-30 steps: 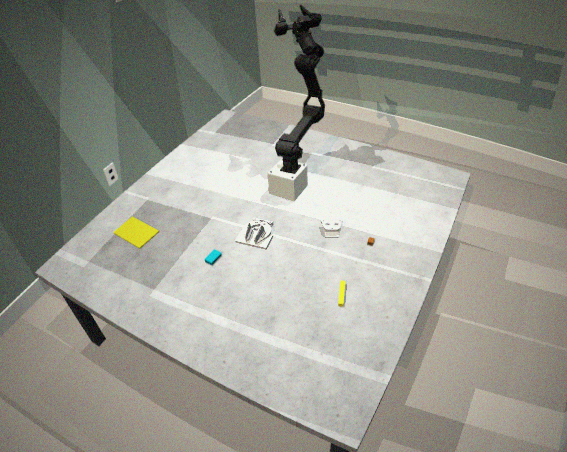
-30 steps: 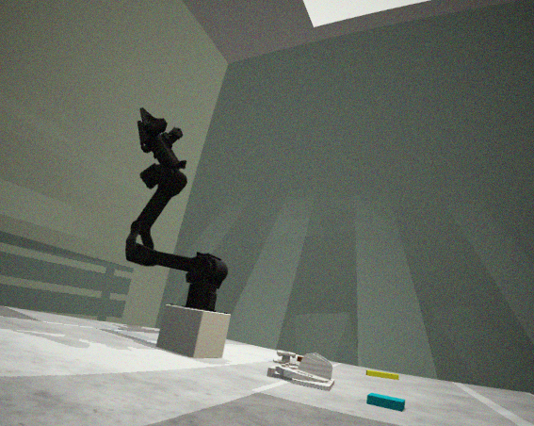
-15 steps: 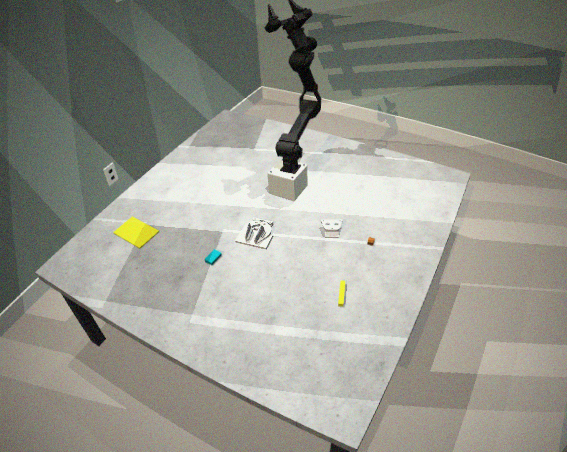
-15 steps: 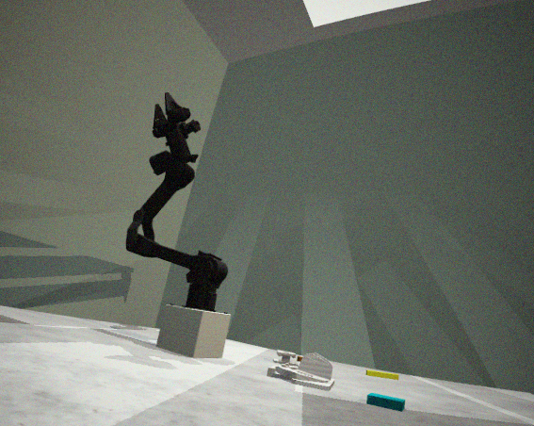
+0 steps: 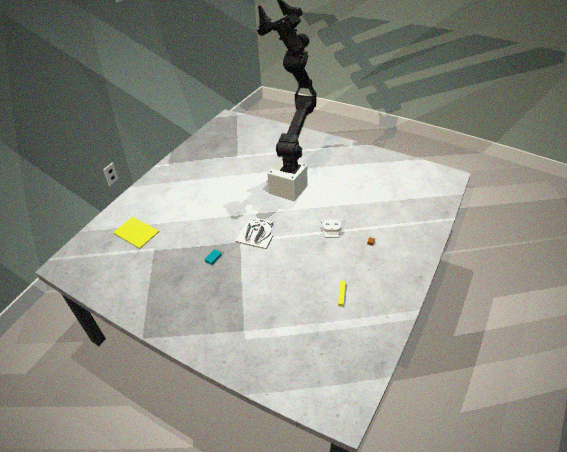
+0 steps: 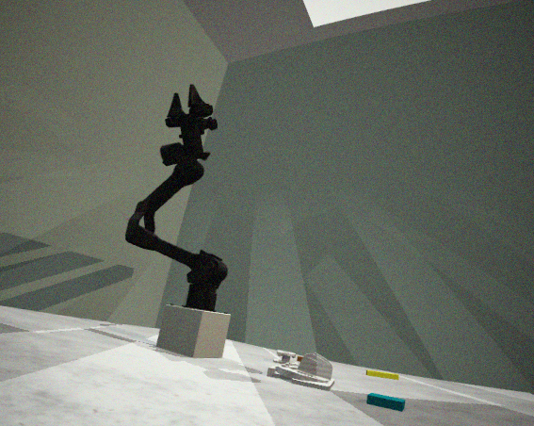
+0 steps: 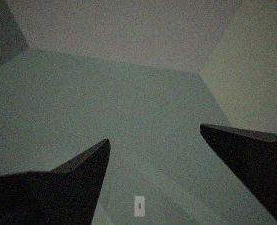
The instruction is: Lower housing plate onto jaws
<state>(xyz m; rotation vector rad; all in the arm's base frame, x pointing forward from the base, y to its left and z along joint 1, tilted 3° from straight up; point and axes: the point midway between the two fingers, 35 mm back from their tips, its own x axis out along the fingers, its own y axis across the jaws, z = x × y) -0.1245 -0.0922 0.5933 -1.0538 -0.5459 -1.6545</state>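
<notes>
The white base plate (image 5: 261,244) (image 6: 308,383) lies on the table in front of the arm's mount. Two upright jaws (image 5: 259,234) (image 6: 316,364) stand on it, side by side. The housing plate (image 5: 331,228) (image 6: 285,356), a small white piece with two dark slots, sits apart from the base, to its right in the top view. It is not on the jaw stubs. My gripper (image 5: 270,5) (image 6: 184,90) (image 7: 154,135) is open and empty, high above the table and far from both, with its fingers pointing up. The jaws' fit on their pins is too small to tell.
A teal block (image 5: 213,257) (image 6: 385,401) lies in front of the base. A yellow bar (image 5: 342,293) (image 6: 382,375) and a small orange block (image 5: 371,241) lie to the right in the top view. A flat yellow square (image 5: 136,232) lies at the left.
</notes>
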